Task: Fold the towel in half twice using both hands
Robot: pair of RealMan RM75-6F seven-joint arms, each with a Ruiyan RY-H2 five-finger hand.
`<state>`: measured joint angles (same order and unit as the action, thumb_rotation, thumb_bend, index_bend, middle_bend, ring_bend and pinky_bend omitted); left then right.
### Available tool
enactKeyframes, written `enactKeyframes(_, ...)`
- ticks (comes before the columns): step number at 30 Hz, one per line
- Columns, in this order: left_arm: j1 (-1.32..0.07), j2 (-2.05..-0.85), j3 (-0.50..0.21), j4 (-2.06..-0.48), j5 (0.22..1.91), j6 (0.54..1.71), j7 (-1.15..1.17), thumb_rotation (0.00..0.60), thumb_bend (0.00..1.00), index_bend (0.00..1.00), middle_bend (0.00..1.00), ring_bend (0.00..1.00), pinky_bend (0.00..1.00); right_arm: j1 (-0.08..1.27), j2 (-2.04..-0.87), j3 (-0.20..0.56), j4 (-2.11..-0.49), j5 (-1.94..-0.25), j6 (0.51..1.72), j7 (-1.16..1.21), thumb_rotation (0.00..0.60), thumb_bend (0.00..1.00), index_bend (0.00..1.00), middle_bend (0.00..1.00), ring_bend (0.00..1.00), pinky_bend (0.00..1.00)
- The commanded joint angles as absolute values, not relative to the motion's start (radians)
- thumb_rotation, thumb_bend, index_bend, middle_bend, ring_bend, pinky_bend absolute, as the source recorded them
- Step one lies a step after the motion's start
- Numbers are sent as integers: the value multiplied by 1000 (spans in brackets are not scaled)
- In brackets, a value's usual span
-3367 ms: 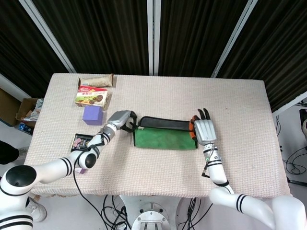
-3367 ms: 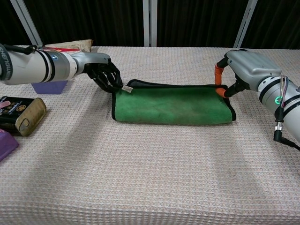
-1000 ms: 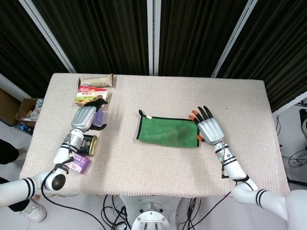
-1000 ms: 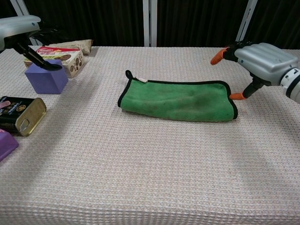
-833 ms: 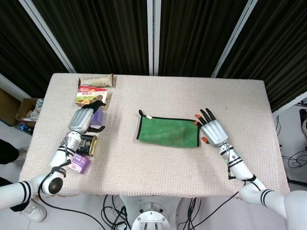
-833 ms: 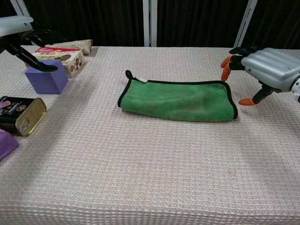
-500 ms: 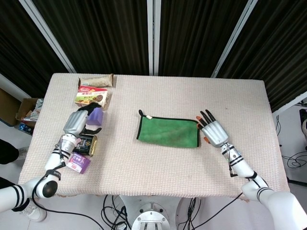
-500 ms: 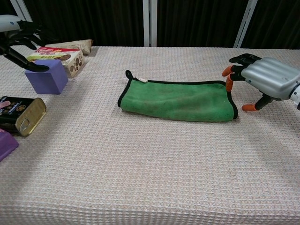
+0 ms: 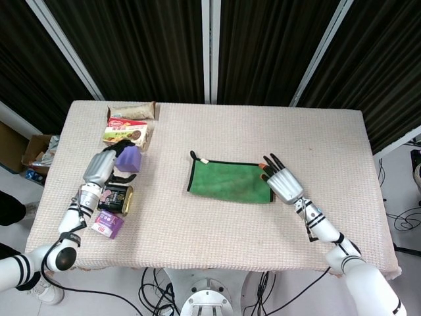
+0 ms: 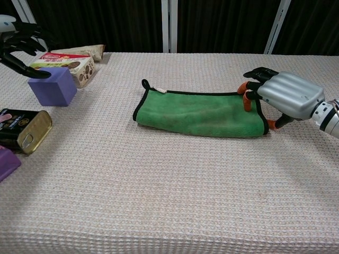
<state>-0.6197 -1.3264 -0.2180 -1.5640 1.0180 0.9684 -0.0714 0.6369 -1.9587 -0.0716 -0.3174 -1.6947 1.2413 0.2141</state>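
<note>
While the head view hides it, right hand [image 10: 283,98] fingers [image 10: 246,102] touch towel [image 10: 198,113].

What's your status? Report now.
Right robot hand open at towel's right end. Left robot hand open, off by purple block. Towel folded once.

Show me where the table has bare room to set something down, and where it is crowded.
Bare cloth runs along the near edge of the table in front of the green towel, and across the far side behind it. The robot's left end is crowded: purple block, snack boxes, tin, with the left hand over them.
</note>
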Motion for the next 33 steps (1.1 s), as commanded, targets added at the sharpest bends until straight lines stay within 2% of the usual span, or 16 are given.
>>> enactKeyframes(1,-616,-1325,-221,-1562,1021,966,-80,600,198,176,107,150,165,638,-1975,-79,-292,-1700,1248,226,600,246,502,225,9,0)
enactKeyframes(6,-610,-1322,-224,-1558,1030,964,-95,600,192,176,107,150,165,634,-1989,-81,-266,-1699,1262,246,600,389,553,251,39,0)
enactKeyframes(10,-604,-1317,-223,-1561,1041,966,-101,600,193,176,107,150,165,631,-1986,-76,-260,-1693,1283,261,600,449,567,252,43,0)
enactKeyframes(23,-599,-1312,-226,-1566,1048,956,-106,600,193,176,106,150,165,631,-1943,-76,-324,-1692,1324,248,600,458,576,253,48,0)
enactKeyframes(33,-599,-1309,-223,-1567,1047,941,-102,600,192,176,106,151,165,632,-1920,-84,-400,-1702,1331,207,600,456,524,253,47,0)
